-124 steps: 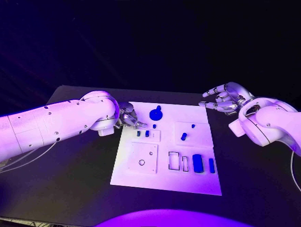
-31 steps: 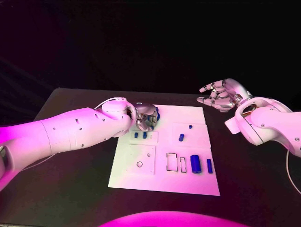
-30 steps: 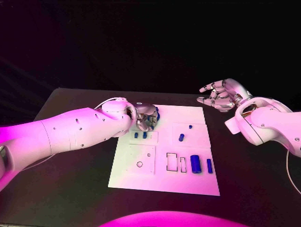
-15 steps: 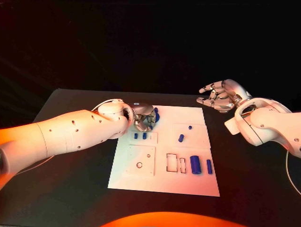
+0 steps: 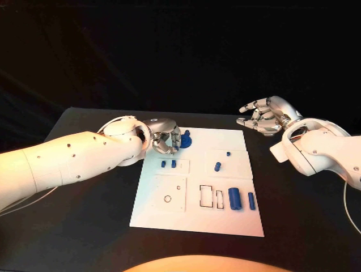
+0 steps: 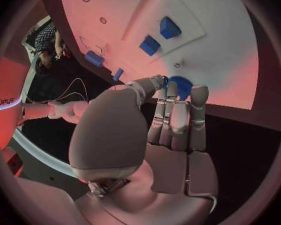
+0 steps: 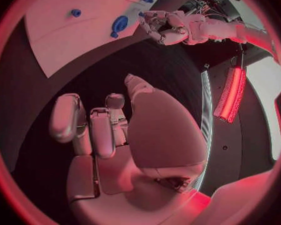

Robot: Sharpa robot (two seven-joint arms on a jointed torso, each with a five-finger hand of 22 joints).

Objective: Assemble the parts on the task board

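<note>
Round blue part (image 5: 185, 137) lies at far-left corner of board (image 5: 198, 218); left hand (image 5: 165, 139) just beside it, fingertips (image 6: 167, 85) at its edge, hold unclear; right hand (image 5: 264, 115) off board, fingers loosely curled, empty.

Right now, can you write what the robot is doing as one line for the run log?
left robot hand: fingers at round blue part, grasp unclear | right robot hand: open, off board | task board: flat on table
</note>
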